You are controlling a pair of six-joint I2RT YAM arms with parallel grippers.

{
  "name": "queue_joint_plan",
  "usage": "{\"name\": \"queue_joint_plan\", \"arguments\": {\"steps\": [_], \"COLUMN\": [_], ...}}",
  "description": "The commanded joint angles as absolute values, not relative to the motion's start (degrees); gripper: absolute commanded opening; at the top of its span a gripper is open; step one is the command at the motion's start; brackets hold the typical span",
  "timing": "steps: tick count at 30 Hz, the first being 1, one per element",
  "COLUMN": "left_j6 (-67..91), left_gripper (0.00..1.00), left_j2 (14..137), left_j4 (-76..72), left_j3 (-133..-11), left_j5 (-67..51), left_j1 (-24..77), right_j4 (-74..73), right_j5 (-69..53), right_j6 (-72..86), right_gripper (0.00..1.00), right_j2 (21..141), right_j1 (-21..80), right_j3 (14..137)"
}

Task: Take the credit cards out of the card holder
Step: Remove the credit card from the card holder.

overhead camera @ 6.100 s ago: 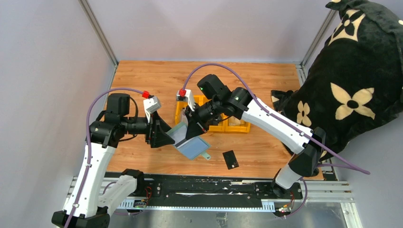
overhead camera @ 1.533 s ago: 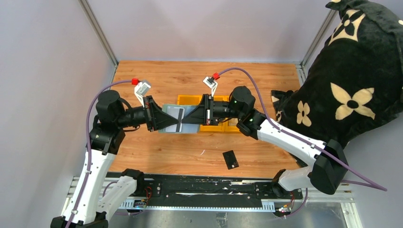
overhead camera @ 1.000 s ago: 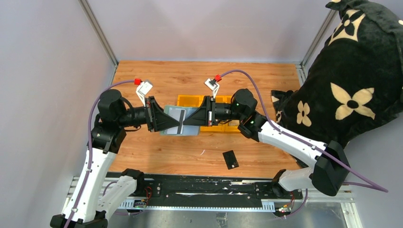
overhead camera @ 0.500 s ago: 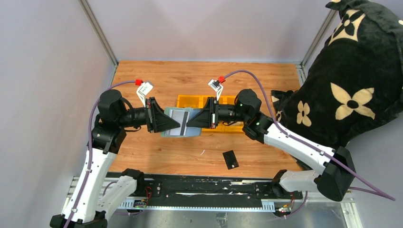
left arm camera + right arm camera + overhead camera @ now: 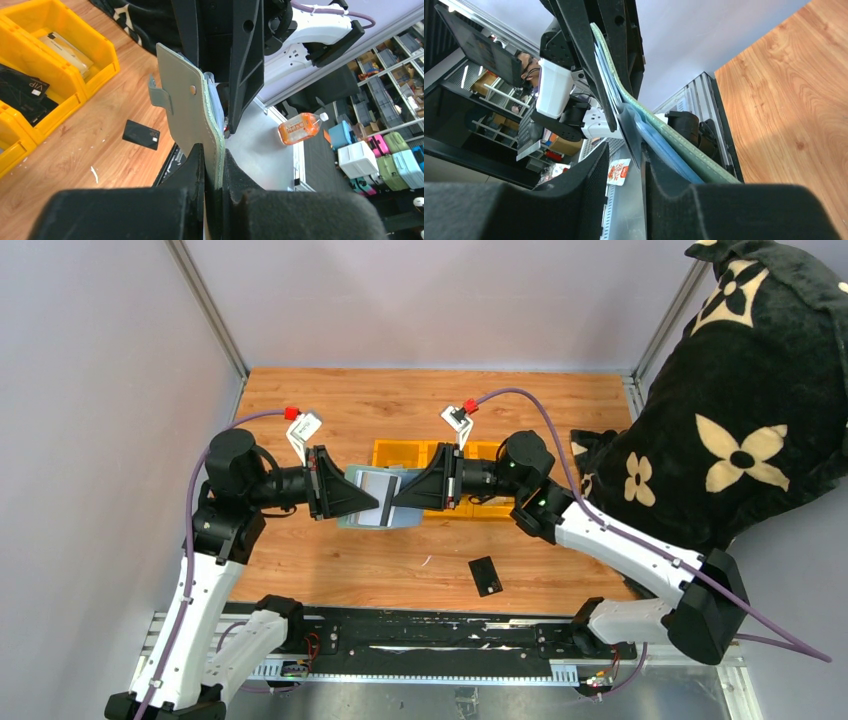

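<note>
Hanging in the air above the tabletop (image 5: 330,400), the card holder (image 5: 192,112) is held roughly flat between the two arms, just in front of the yellow bins (image 5: 395,452). Left hand (image 5: 214,162) is pinching its left edge, fingers (image 5: 196,162) pressing tight on both faces of the pale grey-green flap. The flap's small tab and snap hole are facing the left wrist camera.

A silvery-grey card (image 5: 376,490) with a dark stripe is showing on the holder's upper side, right where the hands are meeting.

Right hand (image 5: 625,157) is coming in from the opposite side, jaws sitting narrowly apart with a gap showing between them. A thin dark edge is sitting in that gap against one finger. Cannot tell if it is the card. Blue inner pockets are fanning out beside the holder's green edge in the right wrist view.

A black card (image 5: 485,575) is lying flat on the wood, well apart from the holder, toward the near edge. One bin is holding a black item marked VIP (image 5: 25,90). Black plush fabric (image 5: 750,390) with cream flowers is bulging in at the far right.
</note>
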State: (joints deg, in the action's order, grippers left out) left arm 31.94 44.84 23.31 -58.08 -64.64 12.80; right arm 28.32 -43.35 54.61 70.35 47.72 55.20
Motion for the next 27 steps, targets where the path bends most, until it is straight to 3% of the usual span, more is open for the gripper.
{"name": "queue_joint_plan", "arguments": {"steps": [1, 4, 9, 17, 27], "left_j6": [33.0, 33.3, 33.5, 33.2, 32.8], "left_gripper": [0.00, 0.00, 0.00, 0.01, 0.12], "left_j2": [43.8, 43.8, 44.1, 45.2, 45.7], "left_j4": [22.0, 21.7, 21.8, 21.7, 22.2], "left_j3": [-59.4, -59.8, -60.8, -62.4, -62.8], "left_j5": [-67.7, -67.8, -67.9, -67.8, -67.4], "left_j1": [13.3, 13.4, 13.4, 13.3, 13.4], "right_j4": [39.6, 40.2, 42.7, 44.5, 43.5], "right_j5": [-43.0, -43.5, -44.3, -46.0, -46.2], "right_j6": [61.2, 61.9, 62.8, 62.3, 62.1], "right_gripper": [0.34, 0.27, 0.01, 0.00, 0.00], "right_j2": [72.9, 74.0, 73.6, 69.9, 67.6], "right_j1": [47.4, 47.4, 47.2, 45.0, 43.3], "right_j3": [54.1, 54.7, 53.1, 49.1, 47.5]}}
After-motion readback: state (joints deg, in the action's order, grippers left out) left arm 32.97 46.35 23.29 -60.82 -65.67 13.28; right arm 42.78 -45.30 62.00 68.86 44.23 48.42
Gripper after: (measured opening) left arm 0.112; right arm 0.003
